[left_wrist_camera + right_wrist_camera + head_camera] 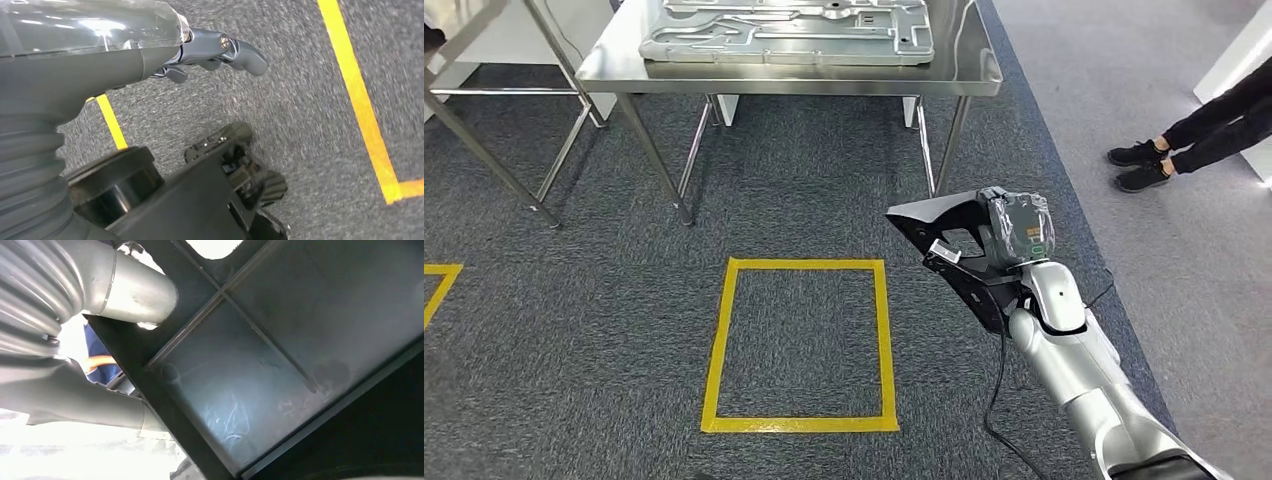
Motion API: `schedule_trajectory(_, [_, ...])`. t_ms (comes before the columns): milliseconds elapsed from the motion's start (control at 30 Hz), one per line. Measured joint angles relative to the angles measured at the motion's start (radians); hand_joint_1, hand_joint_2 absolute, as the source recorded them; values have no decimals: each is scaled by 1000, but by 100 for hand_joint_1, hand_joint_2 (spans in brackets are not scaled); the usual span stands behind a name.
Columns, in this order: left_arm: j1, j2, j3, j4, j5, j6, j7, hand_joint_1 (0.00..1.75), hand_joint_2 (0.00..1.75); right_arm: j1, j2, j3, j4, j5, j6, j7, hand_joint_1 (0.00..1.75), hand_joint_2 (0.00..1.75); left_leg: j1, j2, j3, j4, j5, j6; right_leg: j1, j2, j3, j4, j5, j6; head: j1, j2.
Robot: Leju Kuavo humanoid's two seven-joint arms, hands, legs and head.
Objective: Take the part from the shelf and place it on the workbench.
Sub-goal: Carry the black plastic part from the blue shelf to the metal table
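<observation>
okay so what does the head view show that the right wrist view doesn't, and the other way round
Only the head view shows the steel workbench carrying a grey metal panel, the yellow tape square on the grey carpet, and a person's black shoes. Only the right wrist view shows the ribbed underside of the flat black plastic part close up. Both show that part held in the right hand.

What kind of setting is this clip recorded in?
Probably a factory-style test area: a stainless steel workbench carrying a stamped metal panel, and a yellow tape square marked on grey carpet.
</observation>
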Motion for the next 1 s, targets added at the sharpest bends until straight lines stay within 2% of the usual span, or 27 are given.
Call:
schedule_trajectory(33, [0,0,1,0,2,0,0,0,175,-6,2,0,1,4,0,-3,175,175,3,-28,-19,44,-26,-4,-3,10,1,-2,1,-5,0,0])
schedule_trajectory(67, [1,0,2,0,4,0,1,0,175,-13,4,0,3,6,1,-5,175,175,4,-55,-48,110,-60,-5,-2,20,1,-2,1,-9,0,0])
schedule_trajectory(100, [2,0,2,0,6,0,1,0,175,-18,8,0,5,9,2,-6,175,175,5,-68,-85,185,-92,-6,-1,29,1,-1,1,-13,0,0])
schedule_trajectory(133, [4,1,3,0,6,0,2,0,175,-20,11,0,8,12,1,-7,175,175,5,-73,-120,250,-111,-7,1,39,1,-1,0,-15,0,0])
schedule_trajectory(167, [6,1,4,0,7,0,3,0,175,-22,15,0,11,16,-1,-8,175,175,5,-74,-141,283,-111,-6,3,48,2,0,-1,-16,0,0])
schedule_trajectory(200, [6,2,5,0,8,1,4,0,175,-23,17,1,15,21,-2,-8,175,175,4,-75,-144,271,-88,-3,5,56,3,2,-2,-17,0,0])
schedule_trajectory(233, [6,2,7,0,10,1,5,0,175,-27,18,1,19,27,-3,-8,175,175,4,-76,-127,219,-48,2,6,64,4,3,-3,-17,0,0])
schedule_trajectory(300, [5,3,12,0,14,1,6,0,175,-42,21,2,29,42,1,-5,175,175,1,-87,-71,72,29,17,9,77,6,7,-7,-13,0,0])
schedule_trajectory(333, [4,3,15,0,16,-1,6,0,175,-51,22,2,35,52,6,-1,175,175,-1,-92,-50,21,50,23,9,81,4,8,-8,-10,0,0])
schedule_trajectory(367, [3,3,17,0,17,-3,3,0,175,-61,22,3,41,64,12,4,175,175,-3,-96,-40,-6,56,27,9,84,1,9,-7,-5,0,0])
schedule_trajectory(433, [3,4,21,0,20,-9,1,0,175,-82,17,4,49,89,31,14,175,175,-5,-98,-40,-15,59,25,7,84,-3,11,-7,0,0,0])
schedule_trajectory(500, [4,4,25,0,24,-15,11,0,175,-109,7,8,56,109,55,19,175,175,-8,-100,-41,-17,62,24,6,81,-4,13,-8,0,0,0])
schedule_trajectory(733, [5,4,45,0,34,-32,43,0,175,-285,-37,46,99,71,127,-5,175,175,-13,-104,-48,-14,65,35,0,77,-6,8,-2,10,0,0])
schedule_trajectory(867, [3,6,58,0,50,-54,45,0,175,-310,-42,63,112,59,124,-7,175,175,-21,-102,-49,-13,62,53,-5,79,-4,3,7,30,0,0])
schedule_trajectory(900, [3,6,61,0,53,-58,44,0,175,-311,-44,66,115,59,123,-6,175,175,-18,-101,-45,-19,61,58,-4,79,-4,8,11,34,0,0])
schedule_trajectory(967, [3,5,66,0,53,-65,44,0,175,-312,-48,72,117,59,121,-3,175,175,-11,-99,-30,-35,57,66,-2,66,-15,39,8,39,0,0])
schedule_trajectory(1000, [4,5,68,0,54,-67,44,0,175,-313,-51,76,117,58,120,-1,175,175,-7,-97,-21,-40,54,68,-2,56,-31,70,-8,41,0,0])
